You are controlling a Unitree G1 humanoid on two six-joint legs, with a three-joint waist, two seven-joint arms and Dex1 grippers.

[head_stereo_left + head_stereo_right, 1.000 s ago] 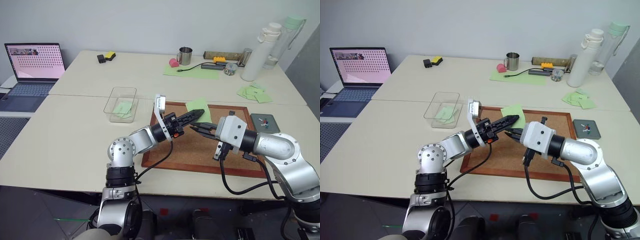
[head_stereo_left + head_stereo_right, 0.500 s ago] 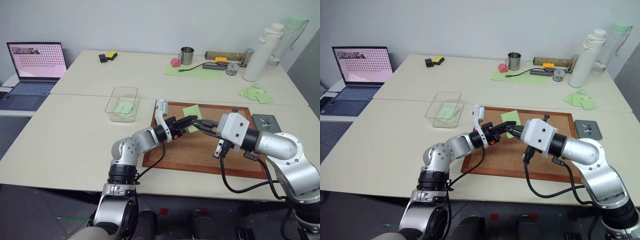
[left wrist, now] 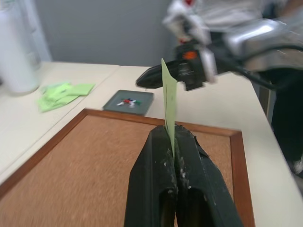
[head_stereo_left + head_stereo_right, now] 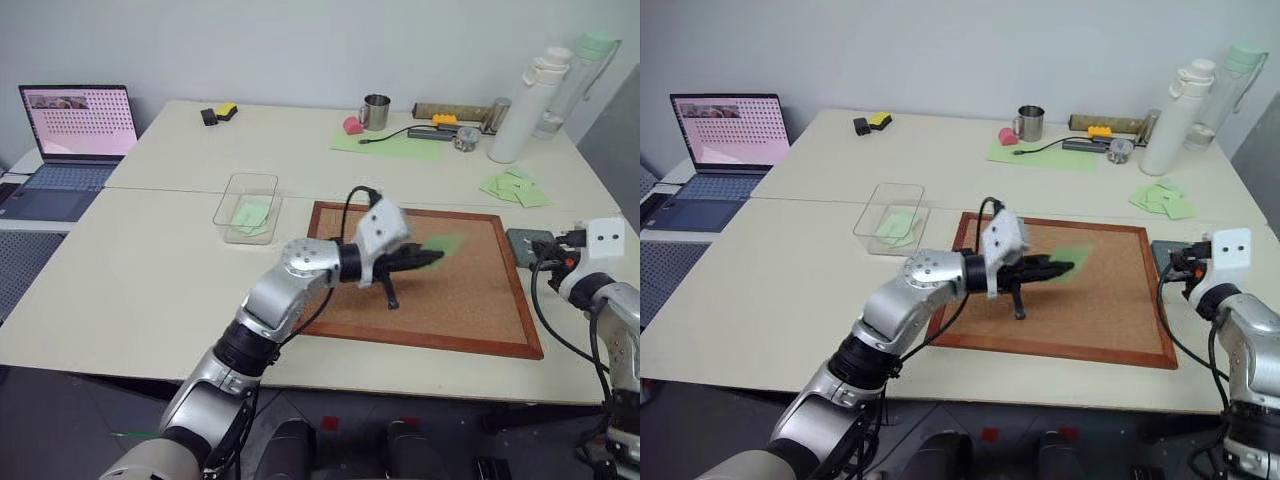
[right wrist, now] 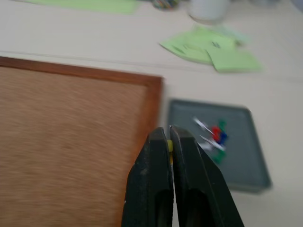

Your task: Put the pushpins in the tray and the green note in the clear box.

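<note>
1. While the left gripper (image 4: 425, 259) is clenched on the green note (image 3: 169, 101), which stands on edge between its fingers above the corkboard (image 4: 470, 310), the paper has only a thin edge in the grip; I judge a quick swing toward the clear box (image 4: 247, 207) could let it slip out and drop back onto the cork.
2. Since the clear box sits just off the corkboard's left edge, well apart from where the note is held over the board's middle, the carry is long; the sheet may catch the box wall and land outside it.
3. The right gripper (image 5: 169, 137) is closed, with a small yellow speck between its fingertips. It may be a pushpin, though I cannot tell for sure. It points toward the tray (image 5: 246, 163), which lies just off the corkboard's right edge.
4. If it is a pin, so small a thing could roll past the tray's low rim, or stick to a finger on release.
5. The tray already holds several pushpins (image 5: 215, 137), red, blue, green and white, lying together near its middle.
6. The clear box holds pale green paper (image 4: 248, 213) lying flat on its floor.
7. A heap of similar green notes (image 4: 512, 186) lies beyond the corkboard's far right corner.
</note>
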